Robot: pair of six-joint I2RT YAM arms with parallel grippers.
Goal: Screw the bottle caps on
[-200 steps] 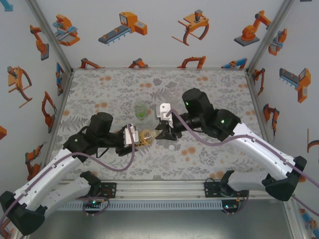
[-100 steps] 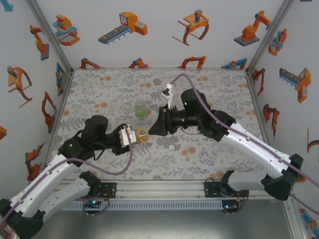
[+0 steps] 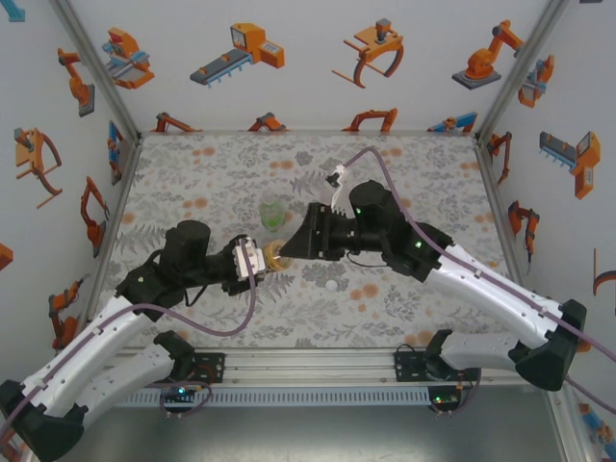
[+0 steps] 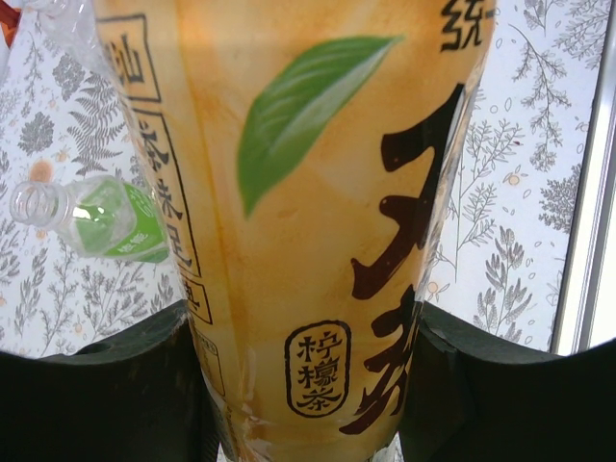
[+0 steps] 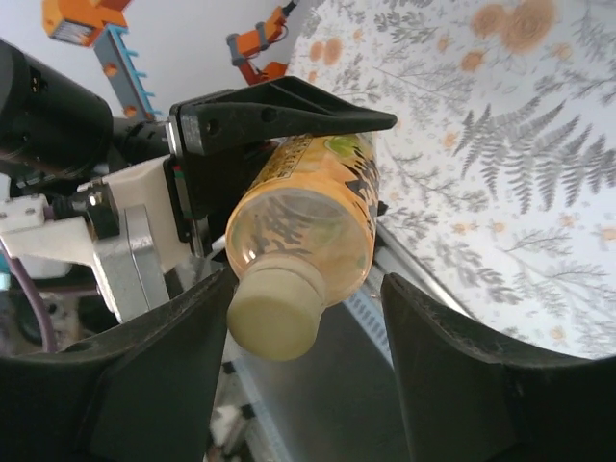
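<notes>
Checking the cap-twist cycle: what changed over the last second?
The right gripper rolled its wrist, then opened off the pale yellow plastic screw cap on the yellow-orange labelled plastic bottle. The left gripper, clamped on that bottle, barely moved. Unchanged: green-tinted plastic bottle and small white cap on the table.

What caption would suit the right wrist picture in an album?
Left end effector holds the yellow-orange bottle, its pale yellow cap between the open fingers of the right end effector.
</notes>
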